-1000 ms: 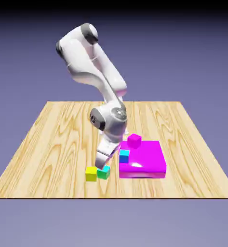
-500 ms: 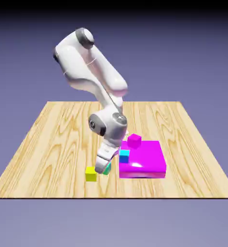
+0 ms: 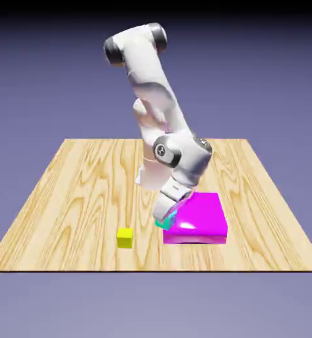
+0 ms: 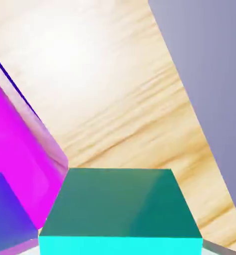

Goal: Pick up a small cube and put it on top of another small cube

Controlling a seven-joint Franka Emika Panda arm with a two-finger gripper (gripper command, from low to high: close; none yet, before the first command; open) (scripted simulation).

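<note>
Gripping the teal-green cube (image 4: 120, 204) between its closed jaws, the gripper (image 3: 163, 218) is hovering near the magenta slab (image 3: 201, 214); the yellow cube (image 3: 124, 238) is resting on the table (image 3: 72, 218).

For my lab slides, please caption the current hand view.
Teal-green cube held between the gripper's fingertips, with the magenta slab beyond on the wooden table.

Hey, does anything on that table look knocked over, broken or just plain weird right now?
No, nothing stands out. The yellow cube sits flat on the wooden table, the magenta slab looks intact, and the gripper holds the teal-green cube without obvious tilt in the hand view.
</note>
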